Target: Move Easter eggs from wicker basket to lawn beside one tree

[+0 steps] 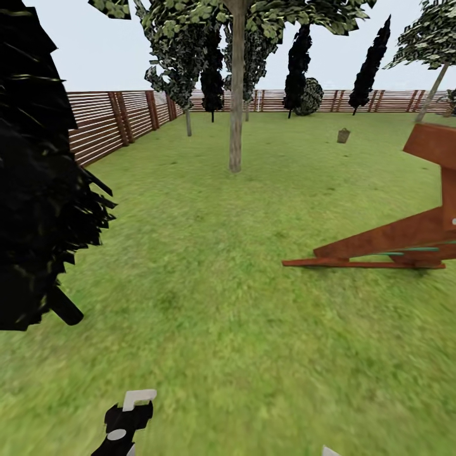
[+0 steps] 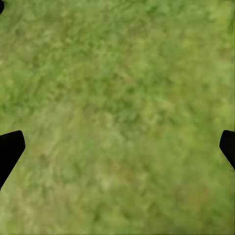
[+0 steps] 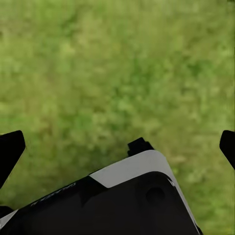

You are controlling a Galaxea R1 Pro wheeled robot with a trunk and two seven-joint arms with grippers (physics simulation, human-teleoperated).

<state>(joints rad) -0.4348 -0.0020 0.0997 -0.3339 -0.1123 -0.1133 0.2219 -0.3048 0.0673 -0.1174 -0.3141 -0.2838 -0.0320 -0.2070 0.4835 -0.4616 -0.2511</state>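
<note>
Tree (image 1: 235,120) ahead on lawn (image 1: 209,266), wicker basket (image 1: 343,135) far right, fence (image 1: 114,123) behind

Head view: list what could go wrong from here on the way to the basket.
The basket sits far across the lawn, small in view, so its eggs cannot be checked yet. The red-brown wooden frame on the right lies close to a straight path and could snag the base. The dark spiky bush crowds the left arm's side.

A brown slatted wooden fence (image 1: 120,120) runs along the left and far sides. Narrow dark cypress-like trees (image 1: 370,66) stand before the far fence, with a round dark shrub (image 1: 310,96) between them. A slanted reddish-brown wooden structure (image 1: 405,237) sits at right. Black spiky foliage (image 1: 38,171) looms close at left.
</note>
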